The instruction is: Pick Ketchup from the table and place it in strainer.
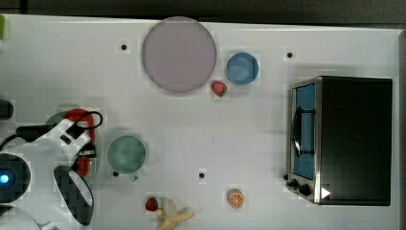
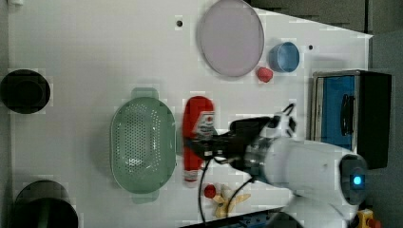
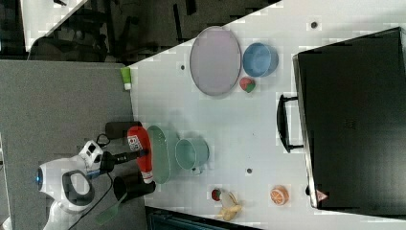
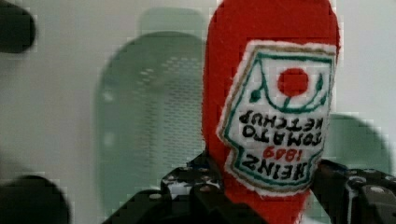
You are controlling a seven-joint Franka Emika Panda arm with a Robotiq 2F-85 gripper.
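Bright, even light across white worktop [image 1: 268,134]; soft, faint shadows. Blocky compression artefacts around objects. Wrist view: ketchup [image 4: 273,107] label sharp, background strainer [image 4: 149,116] blurred.

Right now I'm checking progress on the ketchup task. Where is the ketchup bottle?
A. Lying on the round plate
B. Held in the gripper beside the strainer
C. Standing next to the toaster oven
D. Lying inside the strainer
B: in the left view the gripper is clamped on the ketchup, which sits beside the strainer, not in it.
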